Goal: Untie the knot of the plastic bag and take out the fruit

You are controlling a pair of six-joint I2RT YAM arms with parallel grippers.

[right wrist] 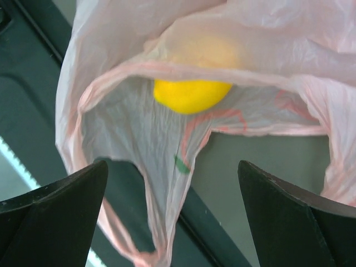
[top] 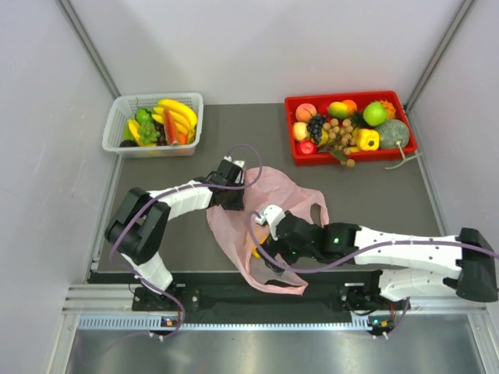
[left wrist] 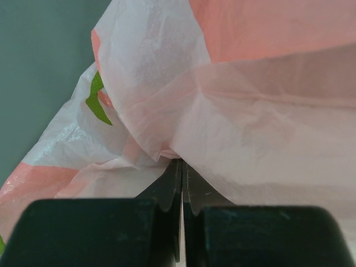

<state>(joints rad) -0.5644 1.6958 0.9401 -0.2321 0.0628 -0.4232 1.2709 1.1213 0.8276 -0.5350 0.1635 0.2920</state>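
Note:
The pale-pink plastic bag lies crumpled in the middle of the dark mat. My left gripper is at its far left edge and is shut on a fold of the bag film, seen close up at the left gripper. My right gripper is open at the bag's near side, and the right gripper faces the bag's open mouth. A round yellow fruit lies inside, just beyond the fingers. One loop handle hangs over the table's front edge. No knot shows.
A red tray holding several toy fruits stands at the back right. A white mesh basket with bananas and green pieces stands at the back left. Grey walls close in both sides. A black rail runs along the near edge.

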